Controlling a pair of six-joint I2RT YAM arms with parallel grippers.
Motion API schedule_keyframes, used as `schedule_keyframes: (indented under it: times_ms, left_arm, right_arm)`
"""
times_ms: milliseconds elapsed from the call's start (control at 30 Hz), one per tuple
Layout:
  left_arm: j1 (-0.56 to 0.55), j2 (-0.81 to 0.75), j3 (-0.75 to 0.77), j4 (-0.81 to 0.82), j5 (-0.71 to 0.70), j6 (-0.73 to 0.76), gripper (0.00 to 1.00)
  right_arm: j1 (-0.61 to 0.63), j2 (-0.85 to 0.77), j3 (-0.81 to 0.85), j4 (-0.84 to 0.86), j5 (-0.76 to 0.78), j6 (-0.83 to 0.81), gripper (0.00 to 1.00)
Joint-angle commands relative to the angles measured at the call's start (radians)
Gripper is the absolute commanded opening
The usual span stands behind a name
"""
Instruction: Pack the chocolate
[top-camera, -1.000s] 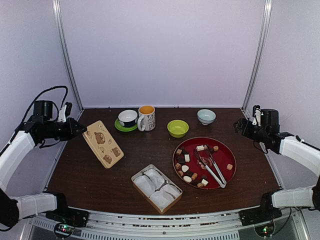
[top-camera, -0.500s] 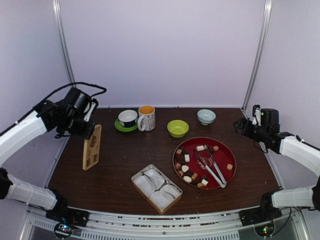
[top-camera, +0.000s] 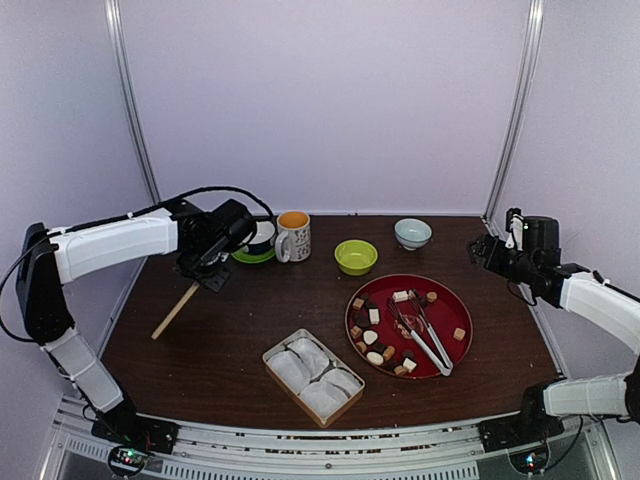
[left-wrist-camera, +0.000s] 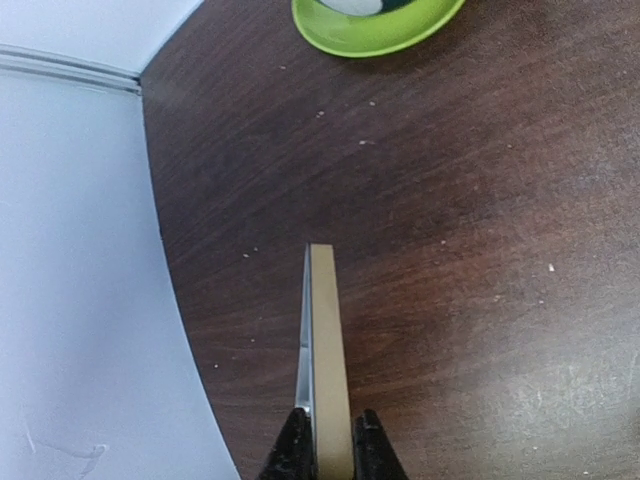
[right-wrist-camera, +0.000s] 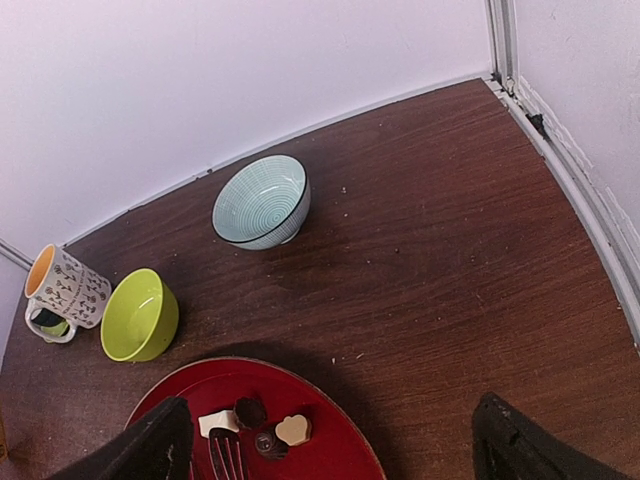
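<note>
**Layout.** The table (top-camera: 250, 320) carries all items except the lid. The red plate (top-camera: 450, 300) lies below and ahead of the right gripper (top-camera: 482, 250). In the right wrist view the plate's far rim sits between the two spread fingers. The box (top-camera: 300, 336), filled with white paper liners (top-camera: 312, 368), lies to the near left of the plate, well apart from both grippers. The lid (top-camera: 175, 312) hangs edge-on below the left gripper (top-camera: 210, 272).

**Tool state.** The left gripper (left-wrist-camera: 328, 455) is pinching the thin tan lid (left-wrist-camera: 325, 330) across its thickness. The right gripper (right-wrist-camera: 330, 440) is spread wide and holds nothing.

**Task item.** The chocolate (top-camera: 372, 338) is scattered on the plate, mostly on the side far from the right gripper. A few pieces (right-wrist-camera: 292, 429) lie at the rim nearest it. The tongs (top-camera: 428, 335) rest on the plate among the pieces.

**Handling (judgement).**
- Each piece is probably light, rigid and brittle at the corners, with a smooth, slippery surface.
- Grip cubes on two opposite flat faces and rounds across the widest part.
- Use light pressure, since hard pinching may chip or eject a piece.
- Choose isolated pieces first, because neighbours that touch may be knocked aside.
</note>
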Motion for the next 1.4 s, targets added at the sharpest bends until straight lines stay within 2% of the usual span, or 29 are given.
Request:
schedule_keyframes:
  times_ms: [0, 200, 533, 700, 900, 1033, 1167, 1367]
  left_arm:
    - [-0.019, 0.067, 0.039, 0.009, 0.097, -0.068, 0.12]
    - [-0.02, 0.078, -0.013, 0.151, 0.316, -0.1, 0.24]
    - [-0.02, 0.094, -0.073, 0.302, 0.505, -0.116, 0.26]
    - [-0.02, -0.03, -0.159, 0.382, 0.544, -0.107, 0.32]
    - [-0.02, -0.177, -0.252, 0.407, 0.611, -0.079, 0.37]
    - [-0.02, -0.288, -0.288, 0.382, 0.766, -0.156, 0.37]
    - [-0.031, -0.382, -0.388, 0.408, 0.925, -0.269, 0.37]
    - [-0.132, -0.415, -0.512, 0.502, 0.991, -0.378, 0.35]
  right_arm:
    - [-0.005, -0.018, 0.027, 0.003, -0.001, -0.001, 0.97]
    - [-0.005, -0.015, 0.015, 0.003, -0.001, 0.001, 0.97]
    - [-0.005, -0.045, 0.004, -0.014, 0.005, -0.011, 0.97]
    - [-0.005, -0.037, 0.005, -0.025, -0.029, -0.012, 0.97]
    - [0.008, 0.005, 0.021, -0.035, -0.151, -0.024, 0.96]
    - [0.137, 0.038, 0.078, -0.111, -0.115, -0.1, 0.96]
    - [0.274, 0.083, 0.118, -0.161, -0.083, -0.133, 0.96]
    - [0.514, 0.13, 0.079, -0.129, -0.086, -0.067, 0.94]
